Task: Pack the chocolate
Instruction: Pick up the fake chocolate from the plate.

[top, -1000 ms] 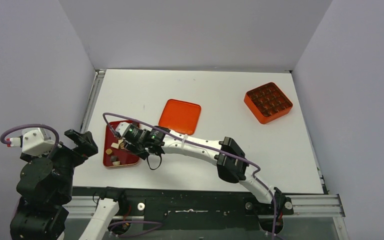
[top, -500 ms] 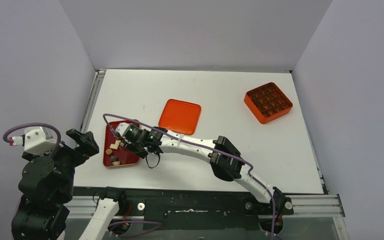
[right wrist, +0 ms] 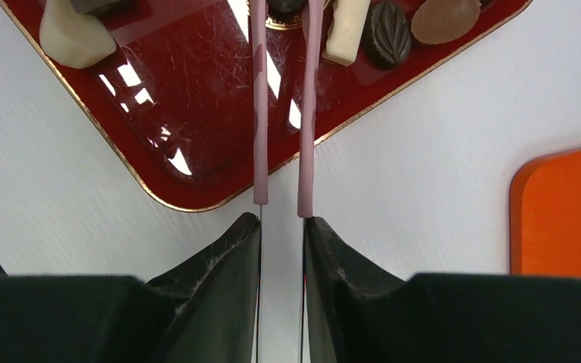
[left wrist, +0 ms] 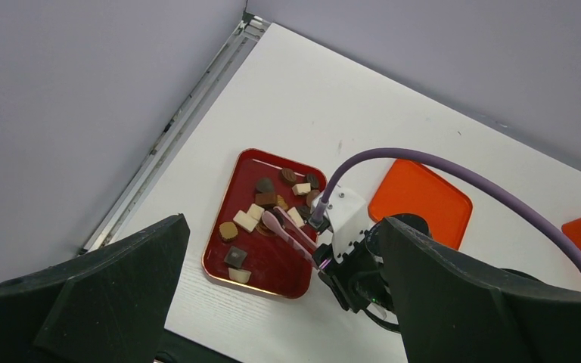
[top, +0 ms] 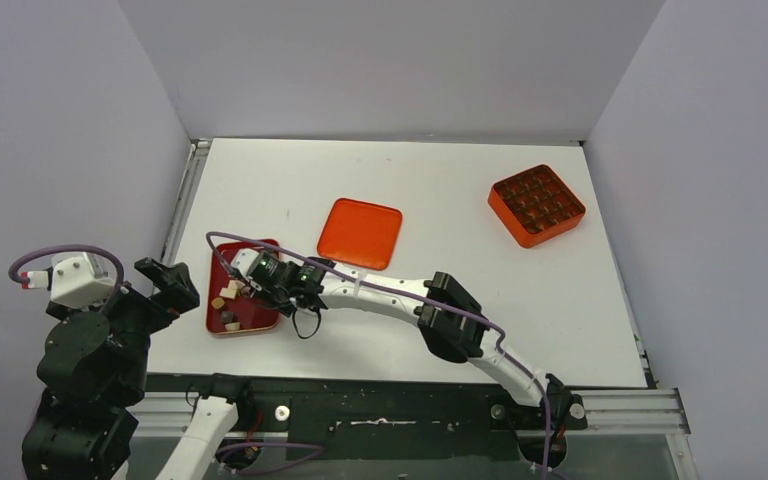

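Observation:
The chocolate (top: 228,300) lies as several small dark and cream chunks in a red tray (top: 244,329), also seen in the left wrist view as chocolate (left wrist: 246,219) on the tray (left wrist: 272,265). My right gripper (right wrist: 281,221) is shut on pink tongs (right wrist: 259,113), whose two arms reach over the tray (right wrist: 197,98) and straddle a dark piece at their tips. Cream and dark chocolate (right wrist: 76,34) lies on either side. My left gripper (top: 167,283) hovers open and holds nothing, left of the tray; its fingers (left wrist: 83,302) frame the tray.
A flat orange lid (top: 360,232) lies behind and to the right of the tray. An orange box (top: 536,205) with a grid of compartments, dark inside, stands at the back right. The right arm (top: 400,295) stretches across the table's front.
The tongs' arms have come closer together as my right gripper squeezed them. The right arm edged slightly left over the tray. The left gripper barely moved.

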Robot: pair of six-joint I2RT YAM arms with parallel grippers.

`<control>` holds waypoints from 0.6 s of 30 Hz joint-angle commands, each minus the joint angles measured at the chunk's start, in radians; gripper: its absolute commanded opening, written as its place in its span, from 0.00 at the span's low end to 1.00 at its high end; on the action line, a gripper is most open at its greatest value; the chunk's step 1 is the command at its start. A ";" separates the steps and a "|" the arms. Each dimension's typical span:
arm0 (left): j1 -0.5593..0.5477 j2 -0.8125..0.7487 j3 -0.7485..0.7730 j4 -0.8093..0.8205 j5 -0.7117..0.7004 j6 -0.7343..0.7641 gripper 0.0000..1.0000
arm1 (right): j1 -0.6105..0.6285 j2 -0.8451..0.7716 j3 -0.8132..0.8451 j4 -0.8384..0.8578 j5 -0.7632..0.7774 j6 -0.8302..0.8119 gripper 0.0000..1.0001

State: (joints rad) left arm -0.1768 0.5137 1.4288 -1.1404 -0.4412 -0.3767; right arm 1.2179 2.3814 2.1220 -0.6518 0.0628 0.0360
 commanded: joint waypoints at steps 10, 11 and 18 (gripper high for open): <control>-0.008 0.019 -0.031 0.053 -0.005 0.040 0.97 | -0.001 -0.199 -0.130 0.070 -0.056 0.015 0.19; -0.008 0.017 -0.038 0.054 -0.009 0.044 0.97 | -0.004 -0.215 -0.149 0.077 -0.057 0.020 0.18; -0.009 0.011 -0.090 0.076 0.009 0.051 0.97 | -0.044 -0.345 -0.291 0.124 -0.090 0.056 0.18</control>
State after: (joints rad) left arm -0.1818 0.5186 1.3579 -1.1336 -0.4419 -0.3504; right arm 1.2060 2.1780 1.8793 -0.6132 -0.0097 0.0631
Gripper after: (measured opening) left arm 0.973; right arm 0.245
